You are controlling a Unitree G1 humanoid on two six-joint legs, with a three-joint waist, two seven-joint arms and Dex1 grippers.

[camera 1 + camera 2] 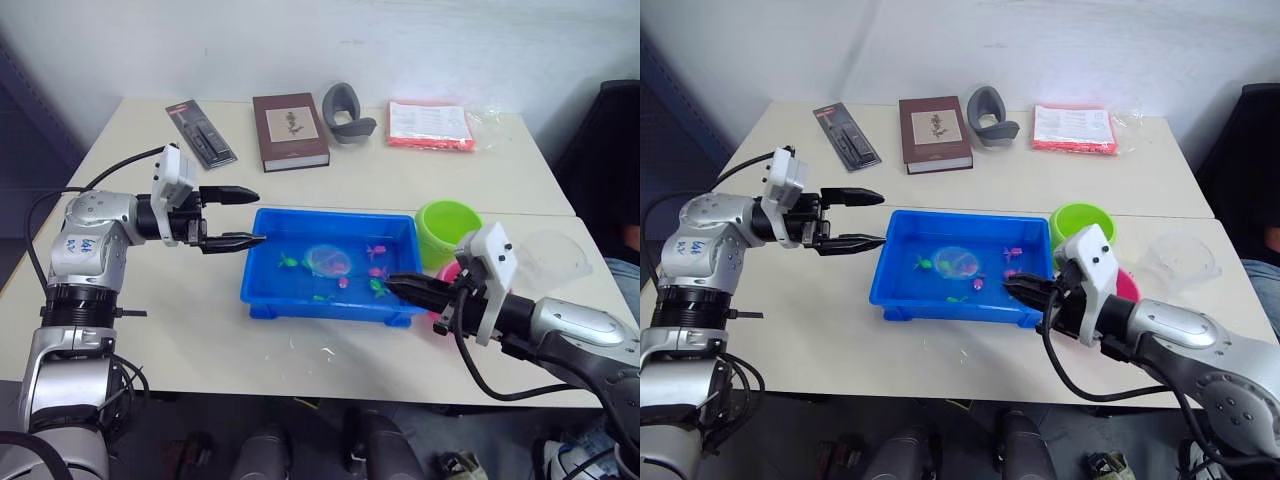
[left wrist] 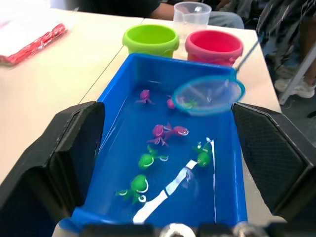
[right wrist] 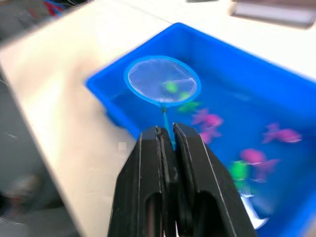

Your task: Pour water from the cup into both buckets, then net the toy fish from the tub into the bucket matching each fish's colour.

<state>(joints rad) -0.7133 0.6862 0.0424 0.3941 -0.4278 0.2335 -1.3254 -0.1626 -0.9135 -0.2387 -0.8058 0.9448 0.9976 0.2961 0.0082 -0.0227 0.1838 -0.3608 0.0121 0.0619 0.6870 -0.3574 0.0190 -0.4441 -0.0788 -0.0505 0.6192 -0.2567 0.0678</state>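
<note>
Right tool [image 3: 165, 136] is clamped on the net [image 3: 162, 80] handle, the hoop over the blue tub [image 2: 148, 69] with no fish in the mesh. Netting looks barely begun: several fish float there, both buckets [image 2: 150, 39] beyond. Left tool [image 1: 245, 215] waits, fingers spread

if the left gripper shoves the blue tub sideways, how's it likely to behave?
The tub holds water, so it is probably heavy for its size. The water would likely slosh, and the fish would drift. The walls look shallow, so a quick shove may spill water onto the table.
</note>
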